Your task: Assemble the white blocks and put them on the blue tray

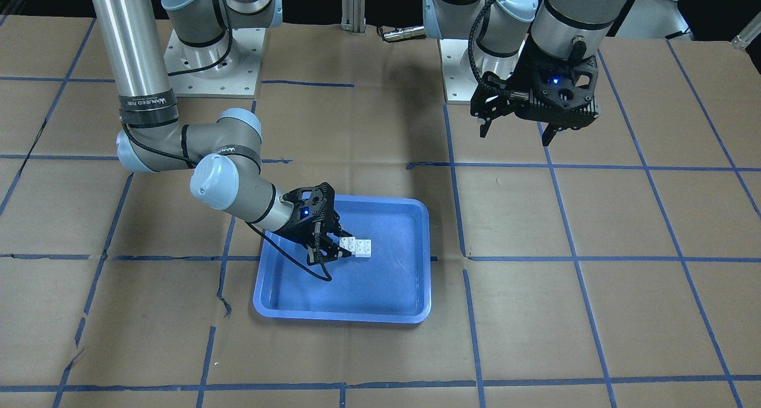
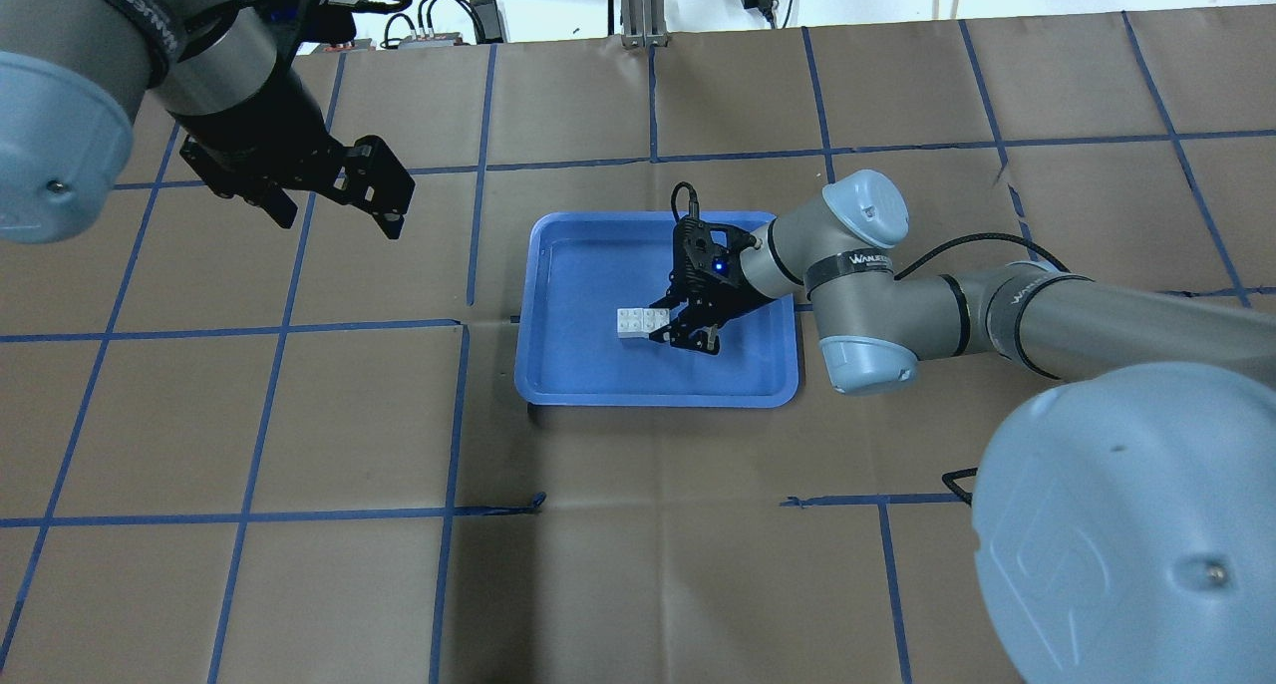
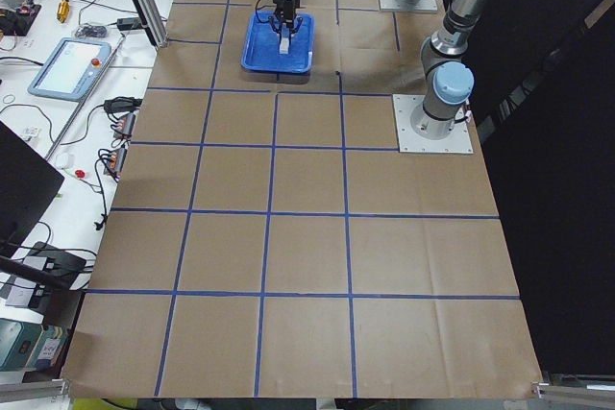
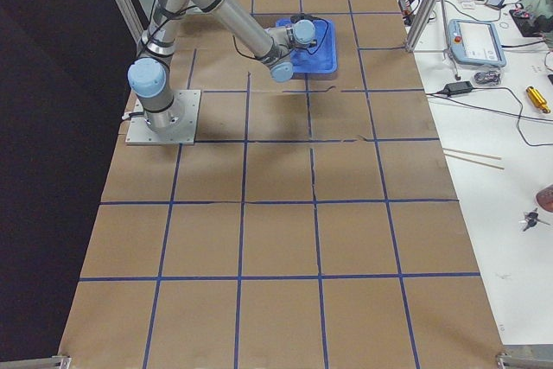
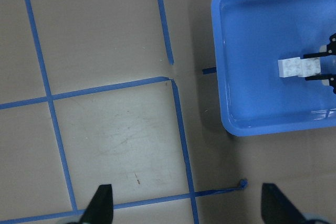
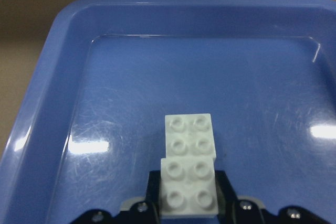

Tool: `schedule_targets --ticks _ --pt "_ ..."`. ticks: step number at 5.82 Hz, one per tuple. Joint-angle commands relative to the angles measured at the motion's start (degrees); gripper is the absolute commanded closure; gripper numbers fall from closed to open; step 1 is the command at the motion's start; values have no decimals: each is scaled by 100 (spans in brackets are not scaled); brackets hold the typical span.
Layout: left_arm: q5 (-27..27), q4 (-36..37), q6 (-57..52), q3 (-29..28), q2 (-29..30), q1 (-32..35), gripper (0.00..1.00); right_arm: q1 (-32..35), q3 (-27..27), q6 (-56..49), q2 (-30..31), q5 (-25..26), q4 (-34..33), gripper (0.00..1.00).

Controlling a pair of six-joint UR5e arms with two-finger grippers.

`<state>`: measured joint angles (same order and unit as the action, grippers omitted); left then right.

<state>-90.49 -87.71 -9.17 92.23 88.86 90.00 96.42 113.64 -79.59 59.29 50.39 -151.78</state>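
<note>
Pinching white blocks (image 6: 189,150) in the blue tray (image 6: 52,56), right gripper (image 6: 188,182) hides one's sides; left gripper (image 2: 339,221) gapes empty.

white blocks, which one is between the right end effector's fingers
The block lowest in the right wrist view, between the fingers of the right end effector. The other block touches it but lies free, farther into the blue tray.

Blocks (image 6: 189,163): two white four-stud squares, joined end to end with a slight step, studs up, mid-tray, one end between right end effector (image 1: 346,245) fingers.
Tray (image 1: 380,289): blue, rectangular, shallow-rimmed, flat on desk (image 1: 535,313).
</note>
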Motion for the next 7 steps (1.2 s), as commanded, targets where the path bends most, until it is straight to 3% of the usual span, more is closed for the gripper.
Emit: schedule_targets --ticks 1,7 --pt "-4 0 -15 5 0 0 1 -9 -17 145 4 -3 -27 78" --pt "22 288 -6 -13 61 9 1 -1 18 260 -5 -3 -133 74"
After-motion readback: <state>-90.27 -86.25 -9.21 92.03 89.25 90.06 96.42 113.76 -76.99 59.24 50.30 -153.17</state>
